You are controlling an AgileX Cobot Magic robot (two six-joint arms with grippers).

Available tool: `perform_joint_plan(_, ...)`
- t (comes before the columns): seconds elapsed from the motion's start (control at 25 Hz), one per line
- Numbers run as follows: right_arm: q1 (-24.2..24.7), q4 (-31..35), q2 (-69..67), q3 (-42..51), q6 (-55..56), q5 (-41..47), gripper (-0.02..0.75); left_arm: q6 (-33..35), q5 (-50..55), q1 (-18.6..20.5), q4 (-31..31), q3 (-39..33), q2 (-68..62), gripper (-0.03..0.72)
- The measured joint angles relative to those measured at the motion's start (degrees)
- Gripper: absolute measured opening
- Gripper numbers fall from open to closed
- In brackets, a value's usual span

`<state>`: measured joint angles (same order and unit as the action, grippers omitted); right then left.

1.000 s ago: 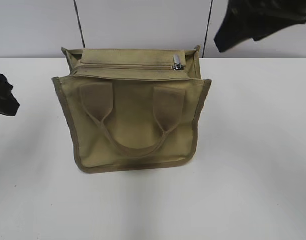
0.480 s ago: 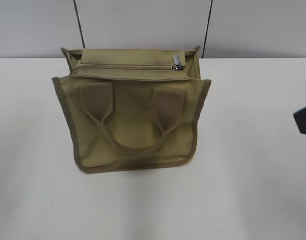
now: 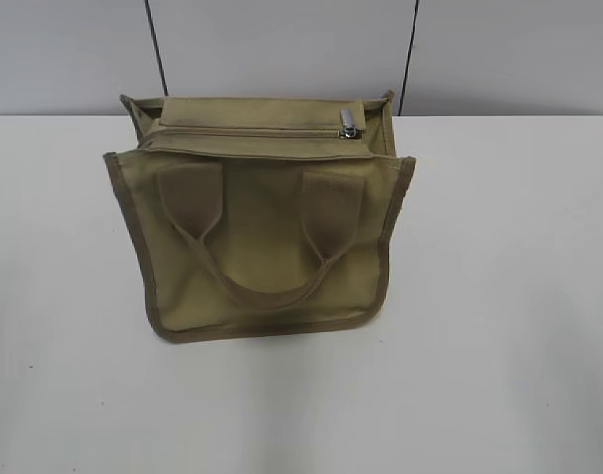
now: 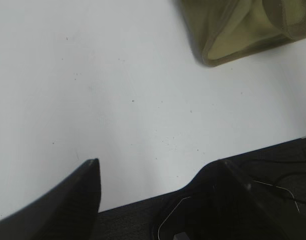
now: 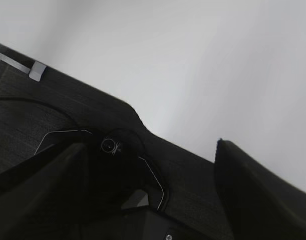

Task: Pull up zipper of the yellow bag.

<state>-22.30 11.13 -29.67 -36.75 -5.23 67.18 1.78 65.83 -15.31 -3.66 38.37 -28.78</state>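
Observation:
The yellow bag (image 3: 262, 247) stands upright on the white table, its one looped handle hanging down the near face. The zipper (image 3: 252, 131) runs across the top panel, with its silver pull tab (image 3: 347, 123) at the right end. Neither gripper shows in the exterior view. In the left wrist view my left gripper (image 4: 158, 165) is open and empty over the bare table, and a corner of the bag (image 4: 233, 35) shows far off at the top right. My right gripper (image 5: 151, 145) is open and empty, well away from the bag.
The white table (image 3: 498, 296) spreads around the bag, with a grey wall (image 3: 281, 49) behind. A black surface with a thin cable (image 4: 273, 190) lies beyond the table's edge under the left gripper. The same black surface (image 5: 52, 115) lies under the right gripper.
Both arms have drawn out of the exterior view: the left one left the left edge, the right one dropped from the top right to the right edge and then out. The bag has not moved.

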Motion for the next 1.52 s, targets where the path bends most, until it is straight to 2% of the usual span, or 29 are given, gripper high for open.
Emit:
perform_joint_plan(0.36,0.0,-2.4,13.9,7.2,1.5,2.4,0.597,0.0,0.1,0.0,0.2,-5.3,14.2,0.532)
perform_joint_plan(0.64,0.0,-6.6,16.6,8.7,1.8,-1.8,0.596,0.0,-5.3,0.0,0.3,-7.5,14.6,0.532)
perform_joint_plan(1.52,0.0,-6.5,16.6,10.1,1.8,-4.4,0.585,2.9,-5.6,0.0,-1.2,-7.7,14.6,0.532)
